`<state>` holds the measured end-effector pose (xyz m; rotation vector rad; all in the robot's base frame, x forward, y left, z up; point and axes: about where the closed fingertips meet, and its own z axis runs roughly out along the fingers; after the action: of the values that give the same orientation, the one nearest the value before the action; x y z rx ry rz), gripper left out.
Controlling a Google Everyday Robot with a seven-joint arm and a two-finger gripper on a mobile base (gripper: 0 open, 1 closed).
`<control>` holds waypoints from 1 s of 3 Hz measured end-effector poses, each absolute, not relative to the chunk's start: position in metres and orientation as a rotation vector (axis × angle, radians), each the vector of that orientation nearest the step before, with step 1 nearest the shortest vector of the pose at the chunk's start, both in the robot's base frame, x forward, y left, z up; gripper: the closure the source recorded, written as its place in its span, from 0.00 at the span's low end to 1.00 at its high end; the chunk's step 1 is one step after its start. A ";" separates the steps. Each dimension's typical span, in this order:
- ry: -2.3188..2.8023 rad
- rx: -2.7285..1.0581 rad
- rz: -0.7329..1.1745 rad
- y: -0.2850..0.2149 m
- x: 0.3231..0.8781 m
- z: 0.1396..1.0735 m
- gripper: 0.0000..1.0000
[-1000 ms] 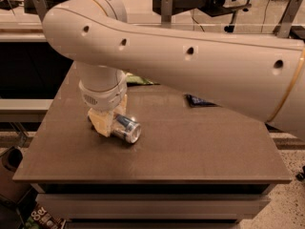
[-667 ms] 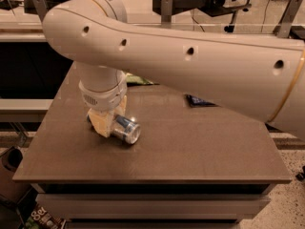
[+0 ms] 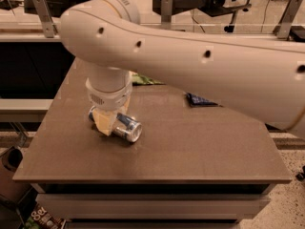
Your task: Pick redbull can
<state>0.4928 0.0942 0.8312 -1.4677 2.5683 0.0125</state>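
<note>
On the left half of the table, the gripper is down at the surface, set over the middle of the redbull can. The can lies on its side, one blue end poking out to the left of the gripper and its shiny silver end pointing near and right. Against a second ago almost nothing has shifted: the can rests on the same patch of table and the gripper has only nudged a touch to the right, with no lift begun. I cannot tell whether the gripper is clamped on the can or merely straddling it. My reading is that the grasp is being settled, so the pick itself is not yet done; the next move would be a straight raise. Just behind the wrist, further back, a green item peeks out. To the right, the dark blue wrapper lies well apart, under the long white arm
</note>
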 end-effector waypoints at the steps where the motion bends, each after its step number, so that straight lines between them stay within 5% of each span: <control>1: 2.477 -1.410 0.157 0.072 0.505 0.831 1.00; 3: 2.285 -1.310 0.354 0.013 0.541 0.854 1.00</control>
<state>0.5410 0.0134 0.8537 -1.3099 2.2850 0.3543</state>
